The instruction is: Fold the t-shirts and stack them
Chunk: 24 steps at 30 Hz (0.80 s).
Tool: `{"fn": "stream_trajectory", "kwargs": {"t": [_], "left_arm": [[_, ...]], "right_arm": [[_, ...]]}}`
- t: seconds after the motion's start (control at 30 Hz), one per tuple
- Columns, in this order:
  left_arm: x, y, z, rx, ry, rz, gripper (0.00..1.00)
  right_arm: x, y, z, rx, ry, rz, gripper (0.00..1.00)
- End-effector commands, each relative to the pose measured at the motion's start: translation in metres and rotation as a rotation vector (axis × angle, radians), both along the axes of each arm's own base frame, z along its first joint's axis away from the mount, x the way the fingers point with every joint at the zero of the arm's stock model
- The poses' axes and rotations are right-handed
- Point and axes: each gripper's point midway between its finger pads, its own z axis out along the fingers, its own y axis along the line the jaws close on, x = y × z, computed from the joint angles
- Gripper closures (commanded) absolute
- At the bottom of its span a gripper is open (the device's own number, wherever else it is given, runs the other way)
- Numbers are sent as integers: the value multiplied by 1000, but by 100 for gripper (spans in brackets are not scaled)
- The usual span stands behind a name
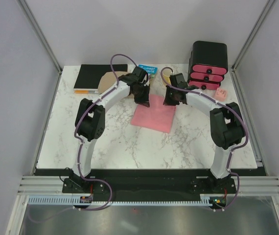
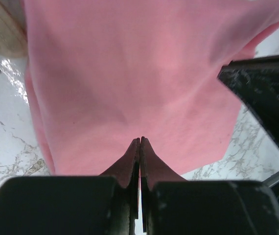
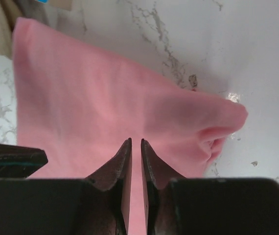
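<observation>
Nearest me, on the bare marble tabletop [image 1: 129, 147], nothing lies on the near side of the salmon-pink t-shirt [image 1: 153, 118]. The t-shirt lies flat at mid-table as a rough rectangle, already doubled over by the look of it. At its far edge, both of my arms hover above the cloth. My left gripper [image 2: 140, 140] has its jaws pressed together, and the cloth lies smooth below the tips, so I judge it is shut on nothing. My right gripper [image 3: 135, 142] sits over the far right corner with its jaws a thin slit apart and pink showing in the slit; it has not clamped the cloth. This looks like the pick-up for another fold. The next move calls for a firm hold on both corners, then an even lift towards the near edge. Beyond the t-shirt, a black book [image 1: 99, 77] lies to its far left, and a black box with pink drawer fronts [image 1: 208, 62] to its far right.
</observation>
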Motion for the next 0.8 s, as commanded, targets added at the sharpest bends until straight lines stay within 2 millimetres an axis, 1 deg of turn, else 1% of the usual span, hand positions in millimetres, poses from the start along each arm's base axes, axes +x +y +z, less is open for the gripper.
{"fn": "stream_trajectory", "kwargs": {"t": [0.0, 0.03, 0.1, 0.13, 0.2, 0.23, 0.27, 0.3, 0.33, 0.37, 0.4, 0.47, 0.5, 0.53, 0.57, 0.6, 0.63, 0.67, 0.7, 0.77], "left_arm": [[-7, 1, -28, 25, 7, -56, 98], [-15, 4, -40, 45, 32, -63, 98], [-26, 4, -49, 69, 50, -74, 98], [-36, 10, -56, 90, 70, -72, 98], [-45, 13, -61, 101, 86, -65, 98], [-57, 18, -67, 112, 109, -65, 98], [-62, 21, -70, 115, 117, -62, 98], [-72, 28, -80, 132, 149, -57, 98], [-76, 31, -83, 141, 155, -54, 98], [-80, 34, -81, 142, 157, -52, 98], [-91, 40, -89, 154, 185, -51, 98], [-99, 43, -88, 153, 192, -51, 98], [-110, 49, -92, 163, 214, -48, 98], [-114, 51, -92, 163, 215, -48, 98], [-119, 50, -87, 157, 205, -53, 98], [-129, 56, -91, 169, 225, -49, 98], [-134, 57, -91, 171, 226, -52, 98], [-138, 58, -85, 164, 220, -49, 98], [-148, 63, -89, 176, 239, -49, 98], [-158, 65, -88, 178, 246, -55, 98]], "right_arm": [[9, -19, -23, -110, 5, -40, 82], [9, -23, -34, -134, 23, -51, 83], [6, -28, -44, -164, 58, -58, 84], [3, -30, -52, -181, 78, -60, 84], [0, -37, -59, -215, 99, -77, 85], [-2, -38, -62, -223, 108, -77, 85], [-2, -40, -62, -230, 107, -83, 85], [-4, -40, -63, -233, 114, -81, 85], [-5, -40, -63, -231, 116, -82, 85], [-7, -38, -64, -219, 126, -68, 85], [-11, -38, -63, -217, 135, -64, 85], [-17, -34, -63, -201, 147, -46, 86], [-22, -34, -63, -196, 155, -39, 86], [-27, -32, -62, -195, 159, -32, 86], [-31, -31, -62, -195, 162, -25, 86], [-40, -27, -60, -192, 169, -6, 86], [-45, -26, -60, -195, 172, 3, 86], [-54, -26, -63, -200, 187, 11, 87], [-60, -21, -57, -197, 183, 28, 87], [-77, -18, -59, -199, 209, 45, 86]]}}
